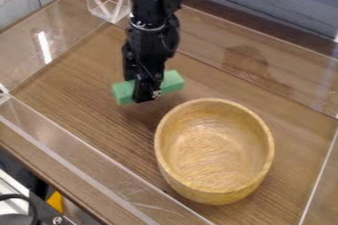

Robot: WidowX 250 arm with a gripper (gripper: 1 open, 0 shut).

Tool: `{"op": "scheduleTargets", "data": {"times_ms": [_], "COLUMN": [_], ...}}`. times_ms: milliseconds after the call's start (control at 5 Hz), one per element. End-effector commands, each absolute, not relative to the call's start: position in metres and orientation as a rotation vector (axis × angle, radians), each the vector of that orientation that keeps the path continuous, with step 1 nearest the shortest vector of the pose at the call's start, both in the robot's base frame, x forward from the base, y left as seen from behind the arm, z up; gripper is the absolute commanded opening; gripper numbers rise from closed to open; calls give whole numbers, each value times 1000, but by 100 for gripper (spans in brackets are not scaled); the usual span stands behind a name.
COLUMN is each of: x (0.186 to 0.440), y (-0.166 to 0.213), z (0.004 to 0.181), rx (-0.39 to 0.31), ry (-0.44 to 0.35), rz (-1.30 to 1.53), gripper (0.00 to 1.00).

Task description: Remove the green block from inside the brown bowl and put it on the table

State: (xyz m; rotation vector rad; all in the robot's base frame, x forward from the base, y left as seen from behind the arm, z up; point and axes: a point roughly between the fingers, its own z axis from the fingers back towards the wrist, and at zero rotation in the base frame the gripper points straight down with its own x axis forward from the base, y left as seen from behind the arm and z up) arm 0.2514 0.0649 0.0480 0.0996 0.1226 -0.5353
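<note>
The green block is low over the wood-grain table, left of the brown bowl. My black gripper points straight down and is shut on the block, whose ends stick out on either side of the fingers. Whether the block touches the tabletop cannot be told. The bowl stands upright at the front right with nothing inside it, and the gripper hangs just beyond its far-left rim.
Low clear plastic walls run round the table's edges. A clear plastic bracket stands at the back left behind the arm. Bare tabletop stretches behind and to the right of the bowl.
</note>
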Motion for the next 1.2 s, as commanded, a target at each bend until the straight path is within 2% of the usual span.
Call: {"op": "scheduleTargets", "data": {"times_ms": [0, 200, 1000], "x": [260, 260, 266], "y": [72, 75, 82], "z": [60, 68, 80], "rx": [118, 113, 97], "ry": [84, 82, 55], "rz": [-514, -501, -466], "gripper": [100, 100, 100]}}
